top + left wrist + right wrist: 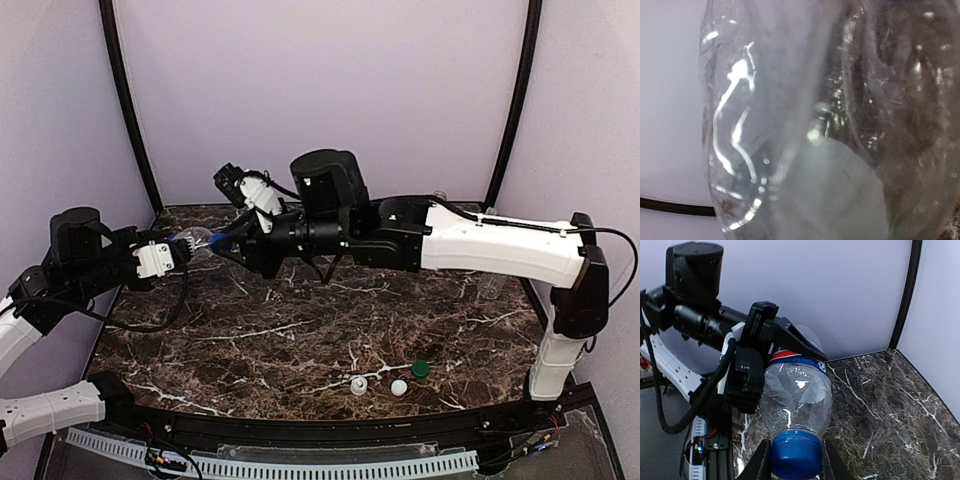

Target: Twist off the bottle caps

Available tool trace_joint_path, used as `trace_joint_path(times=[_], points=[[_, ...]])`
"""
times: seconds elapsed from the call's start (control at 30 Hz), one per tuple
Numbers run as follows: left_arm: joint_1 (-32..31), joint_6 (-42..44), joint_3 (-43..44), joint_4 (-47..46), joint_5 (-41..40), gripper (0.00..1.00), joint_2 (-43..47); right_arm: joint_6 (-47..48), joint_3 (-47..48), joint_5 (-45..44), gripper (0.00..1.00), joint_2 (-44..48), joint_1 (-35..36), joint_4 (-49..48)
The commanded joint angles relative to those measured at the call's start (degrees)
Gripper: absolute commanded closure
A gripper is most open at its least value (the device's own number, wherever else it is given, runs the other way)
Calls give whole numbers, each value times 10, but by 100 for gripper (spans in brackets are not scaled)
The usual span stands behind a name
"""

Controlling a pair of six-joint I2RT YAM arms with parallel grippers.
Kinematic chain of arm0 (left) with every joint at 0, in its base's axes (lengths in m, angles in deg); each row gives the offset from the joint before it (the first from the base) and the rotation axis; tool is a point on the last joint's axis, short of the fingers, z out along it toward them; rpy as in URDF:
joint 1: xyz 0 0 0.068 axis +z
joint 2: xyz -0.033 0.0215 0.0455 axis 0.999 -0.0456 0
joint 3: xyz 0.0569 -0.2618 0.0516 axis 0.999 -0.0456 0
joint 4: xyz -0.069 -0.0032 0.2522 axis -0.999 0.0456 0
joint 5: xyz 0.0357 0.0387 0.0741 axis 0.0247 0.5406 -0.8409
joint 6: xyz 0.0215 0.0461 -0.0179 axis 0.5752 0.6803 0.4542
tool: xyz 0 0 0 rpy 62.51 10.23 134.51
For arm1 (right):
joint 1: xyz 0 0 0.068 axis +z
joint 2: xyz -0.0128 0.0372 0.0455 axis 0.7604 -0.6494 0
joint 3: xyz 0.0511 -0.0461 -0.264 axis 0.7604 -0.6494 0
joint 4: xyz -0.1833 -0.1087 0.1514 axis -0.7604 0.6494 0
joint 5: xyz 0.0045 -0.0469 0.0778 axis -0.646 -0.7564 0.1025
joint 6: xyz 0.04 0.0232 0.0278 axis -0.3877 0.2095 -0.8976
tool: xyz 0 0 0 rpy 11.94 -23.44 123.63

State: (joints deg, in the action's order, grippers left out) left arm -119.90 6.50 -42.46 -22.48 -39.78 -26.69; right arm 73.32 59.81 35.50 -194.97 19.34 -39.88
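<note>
Right wrist view, bottle [797, 395] level in left fingers [790, 337], blue cap [796, 455] pointing toward the camera, pinched between right fingers [761, 462].

L tool [184, 249]: bottle [198, 240]; R tool [228, 241]: cap [219, 239]

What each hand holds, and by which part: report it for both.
Both hold the same bottle. The left hand grips its clear body; the right hand is closed on its blue cap.
</note>
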Motion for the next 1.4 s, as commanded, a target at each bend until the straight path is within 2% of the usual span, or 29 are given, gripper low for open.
trace_joint_path(times=[0.0, 0.17, 0.27, 0.4, 0.53, 0.67, 0.8, 1.0, 1.03, 1.07, 1.1, 1.13, 1.17, 1.27, 1.37], points=[[-9, -48, 22, 100, 146, 67, -9, 230, 6, -105, 100, -3, 61, 100], [-9, -48, 39, 180, 200, 68, -14, 407, -34, -224, 100, 21, 101, 75], [-8, -44, 45, 207, 223, 68, -17, 532, -79, -323, 100, 35, 123, -4], [-8, -40, 45, 222, 231, 68, -19, 656, -122, -379, 100, 41, 127, -119], [-8, -33, 45, 234, 231, 68, -18, 741, -142, -395, 100, 39, 128, -193], [-9, -30, 41, 234, 228, 68, -15, 811, -152, -396, 100, 37, 128, -211], [-9, -24, 38, 236, 228, 68, -14, 907, -204, -369, 100, 52, 131, -241], [-9, -26, 34, 231, 225, 68, -12, 958, -222, -357, 100, 53, 133, -278], [-9, -27, 33, 230, 224, 68, -11, 961, -225, -362, 88, 52, 133, -301], [-9, -32, 32, 226, 223, 68, -11, 956, -224, -370, 69, 50, 133, -313], [-8, -34, 31, 223, 218, 69, -10, 941, -216, -380, 44, 47, 133, -314], [-9, -40, 29, 213, 214, 69, -9, 921, -208, -389, 28, 45, 133, -314], [-9, -45, 27, 200, 205, 69, -8, 897, -203, -395, 20, 45, 133, -316], [-9, -52, 11, 152, 157, 69, -3, 826, -216, -385, 3, 69, 132, -321], [-9, -52, -6, 73, 108, 69, 1, 650, -199, -354, 1, 98, 122, -251]])
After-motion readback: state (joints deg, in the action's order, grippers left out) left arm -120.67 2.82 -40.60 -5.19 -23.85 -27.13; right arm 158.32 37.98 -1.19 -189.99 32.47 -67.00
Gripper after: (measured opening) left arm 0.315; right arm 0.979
